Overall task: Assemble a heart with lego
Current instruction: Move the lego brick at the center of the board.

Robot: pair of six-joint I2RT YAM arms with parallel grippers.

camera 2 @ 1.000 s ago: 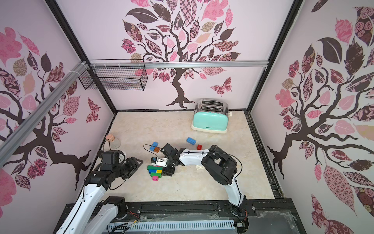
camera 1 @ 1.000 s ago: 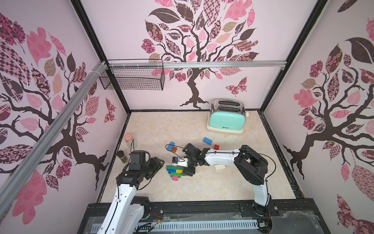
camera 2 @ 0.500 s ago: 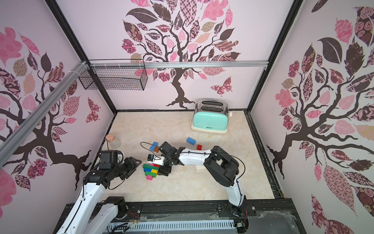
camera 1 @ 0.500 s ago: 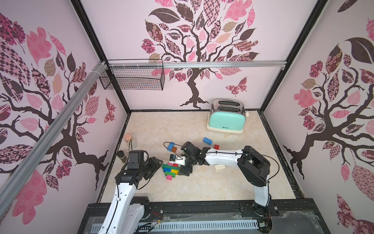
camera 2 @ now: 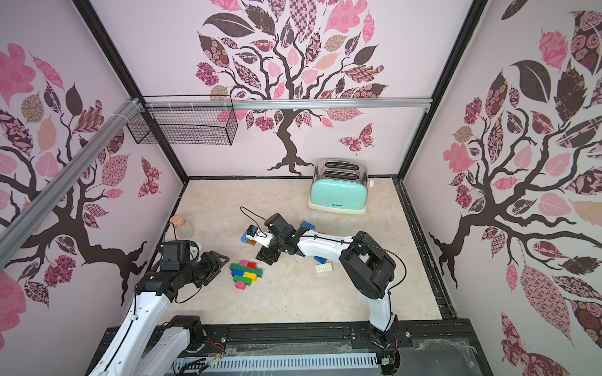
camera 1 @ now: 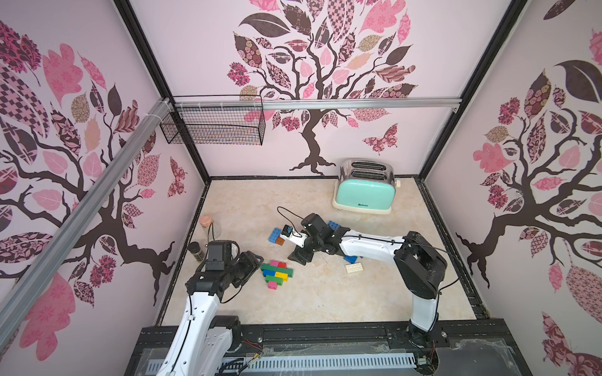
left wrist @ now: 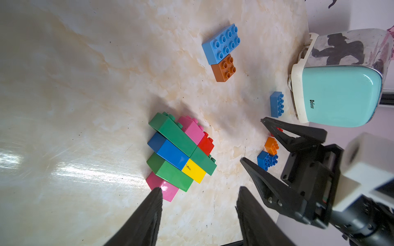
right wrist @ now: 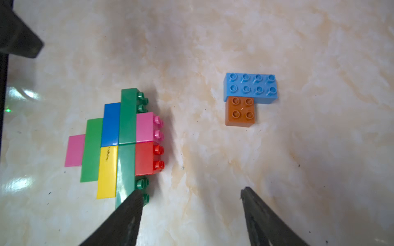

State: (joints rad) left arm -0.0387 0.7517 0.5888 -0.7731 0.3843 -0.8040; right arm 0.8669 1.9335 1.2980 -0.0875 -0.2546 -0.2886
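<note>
The left gripper [camera 1: 251,262] waits at nine o'clock of the lego heart [camera 1: 277,273], jaws apart and empty. In its wrist view one fingertip [left wrist: 153,202] sits right at the pink tip brick [left wrist: 168,192]; I cannot tell whether they touch. A push there could slide or spin the flat-lying heart, or pop that brick off. At one o'clock the right gripper [camera 1: 301,257] stands open and empty too, a fingertip [right wrist: 130,206] beside the long green row [right wrist: 126,132]. Dropping or closing carelessly could lever it loose.
</note>
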